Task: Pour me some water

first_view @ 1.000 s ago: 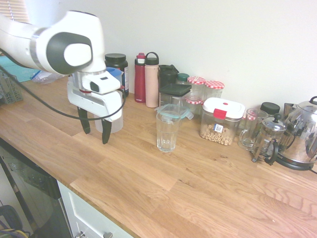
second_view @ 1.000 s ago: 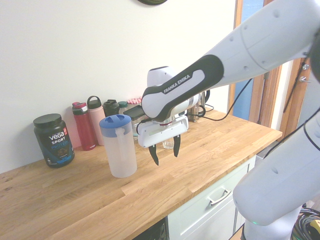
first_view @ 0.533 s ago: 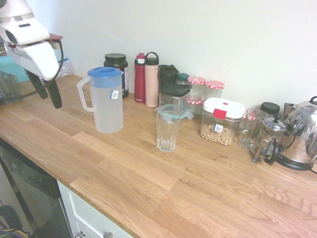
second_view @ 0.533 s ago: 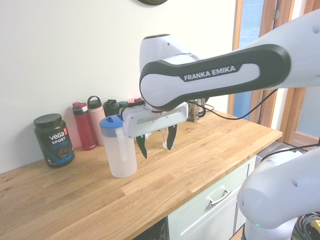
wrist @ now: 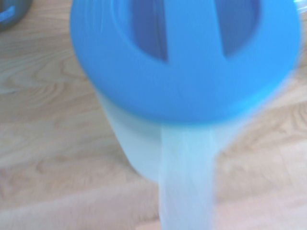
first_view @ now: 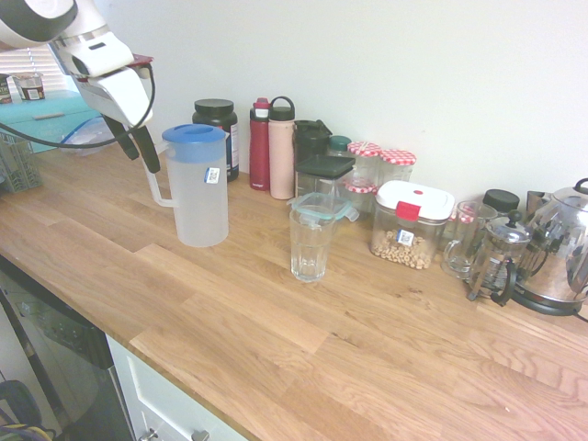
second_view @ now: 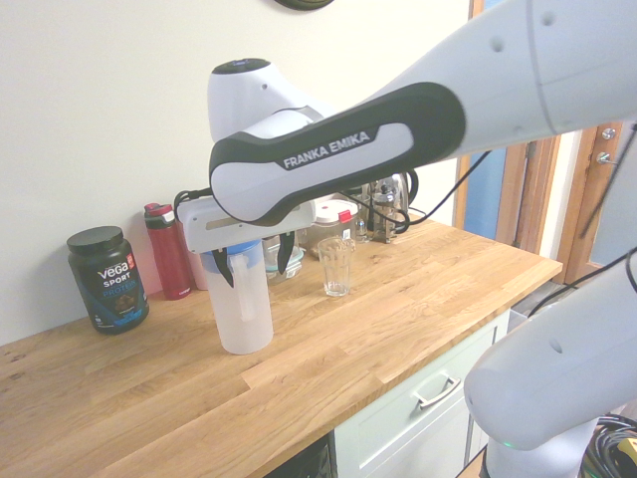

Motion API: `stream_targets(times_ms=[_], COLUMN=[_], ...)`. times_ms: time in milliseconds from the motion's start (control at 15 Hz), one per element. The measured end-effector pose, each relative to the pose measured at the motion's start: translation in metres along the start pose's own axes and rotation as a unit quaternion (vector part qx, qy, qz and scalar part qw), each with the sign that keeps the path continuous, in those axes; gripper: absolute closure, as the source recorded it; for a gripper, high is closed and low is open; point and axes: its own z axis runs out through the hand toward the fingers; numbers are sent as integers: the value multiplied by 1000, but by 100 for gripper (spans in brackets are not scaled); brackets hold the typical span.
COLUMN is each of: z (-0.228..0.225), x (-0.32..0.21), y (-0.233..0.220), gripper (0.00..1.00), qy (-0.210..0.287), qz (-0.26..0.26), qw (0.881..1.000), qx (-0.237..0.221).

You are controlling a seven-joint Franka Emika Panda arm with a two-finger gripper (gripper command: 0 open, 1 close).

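on the wooden counter (first_view: 303, 349) the nearest task thing is the empty drinking glass (first_view: 310, 244), which stands upright on the bare wood, well apart from the pitcher. further to the side and a little deeper stands the translucent water pitcher (first_view: 197, 186) with its blue lid (first_view: 193, 143); it is upright, and its handle (first_view: 154, 179) points toward the arm. in the wrist view the blue lid (wrist: 184, 57) fills most of the picture, blurred, with the pale handle (wrist: 186, 179) below it.

the gripper (first_view: 134, 141) hangs just beside the pitcher, at the handle side and near the height of the lid. its jaws are spread wide and hold nothing. in the second exterior view the gripper (second_view: 254, 267) is in front of the upper part of the pitcher (second_view: 243, 309), one finger on each side of the handle; i cannot tell if a finger touches it.

behind, along the wall, stand a dark tub (first_view: 217, 134), a red bottle (first_view: 260, 144), a pink bottle (first_view: 282, 148), some jars with checked lids (first_view: 381, 166), a container with a white and red lid (first_view: 411, 224), a french press (first_view: 496, 260) and a metal kettle (first_view: 559, 250).
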Motion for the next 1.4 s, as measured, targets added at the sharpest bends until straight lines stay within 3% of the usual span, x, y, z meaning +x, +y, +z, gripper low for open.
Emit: stream_targets(times_ms=[67,133,333,1400], z=[9,18,39,38], x=[1,3,9,3], y=[-7,-13,-22,-27], gripper=[0,100,100,100], qy=[-2,-2,6,6], qz=[-3,-6,-1,-10], qw=[1000,1000,1000,1000], qx=[4,7,2,5])
